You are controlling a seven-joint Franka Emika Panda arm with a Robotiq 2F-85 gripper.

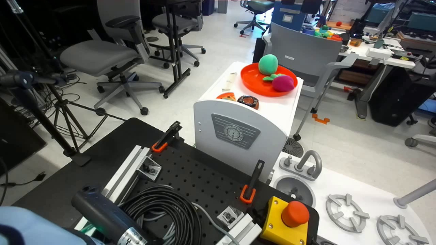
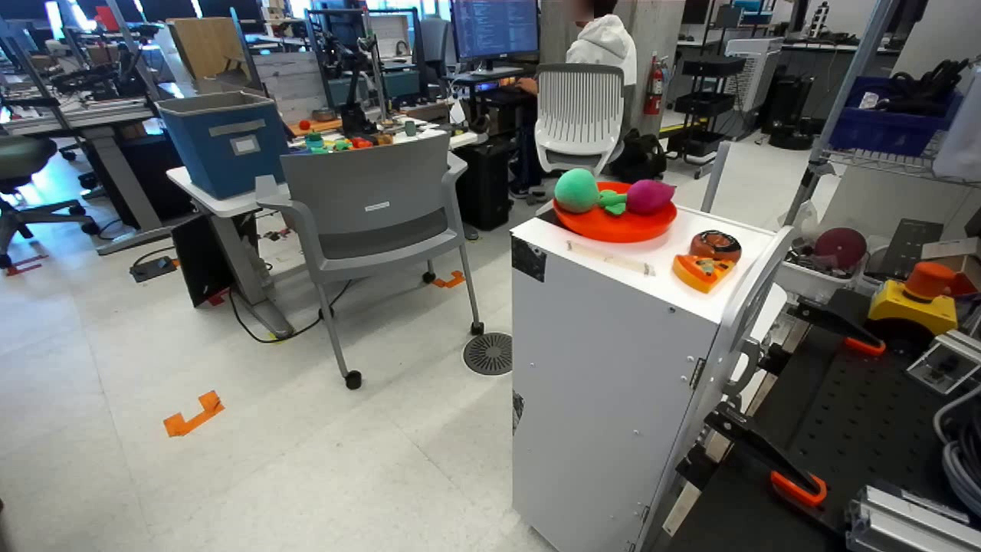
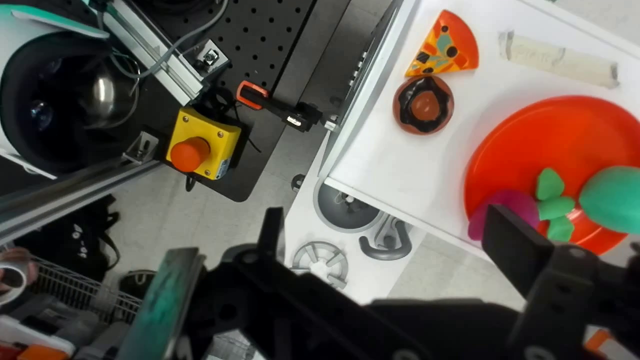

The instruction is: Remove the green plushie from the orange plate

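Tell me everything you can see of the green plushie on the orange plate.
The green plushie is a mint ball, soft-looking, perhaps fabric. It rests on the orange plate, towards one side, close beside the green leaves of the magenta toy; whether they touch is unclear. The open gripper is not holding it; the wrist view crops it.

On a white table I see, in an exterior view, an orange plate holding a green toy toward its far rim and a purple toy with green leaves toward the near rim. In front, a pizza slice and a doughnut lie just behind a grey panel.
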